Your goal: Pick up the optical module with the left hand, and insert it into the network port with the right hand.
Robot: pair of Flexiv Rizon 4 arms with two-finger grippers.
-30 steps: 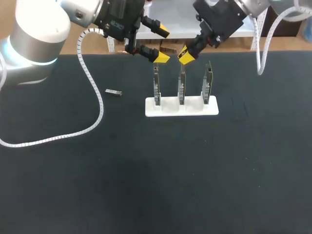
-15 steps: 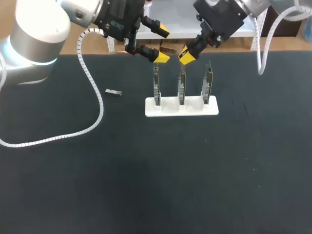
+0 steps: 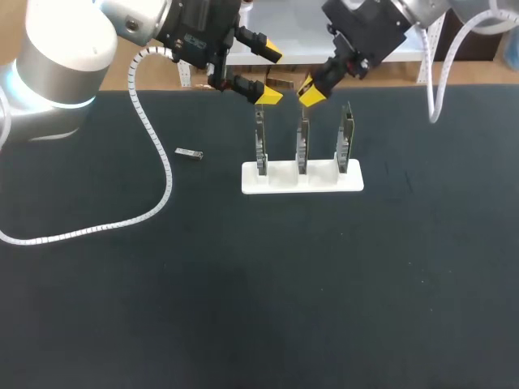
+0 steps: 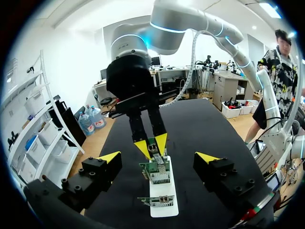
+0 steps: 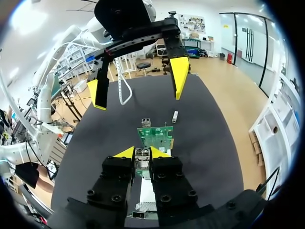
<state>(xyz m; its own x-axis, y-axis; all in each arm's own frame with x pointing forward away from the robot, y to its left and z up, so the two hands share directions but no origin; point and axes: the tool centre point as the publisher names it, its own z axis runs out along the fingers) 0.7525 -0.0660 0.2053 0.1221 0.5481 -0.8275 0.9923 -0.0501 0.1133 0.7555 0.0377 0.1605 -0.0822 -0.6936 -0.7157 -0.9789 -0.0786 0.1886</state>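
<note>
While three boards (image 3: 302,150) stand, one module (image 3: 189,153) lies loose.

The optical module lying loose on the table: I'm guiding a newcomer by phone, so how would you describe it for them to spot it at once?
On the black table, find the white holder with three upright circuit boards. To its left, by the white coiled cable, lies the optical module: a small silver bar, flat and alone, not standing in the holder.

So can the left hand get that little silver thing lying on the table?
Probably yes: the optical module lies alone on the table, apart from the white stand, and the left hand is open.
</note>
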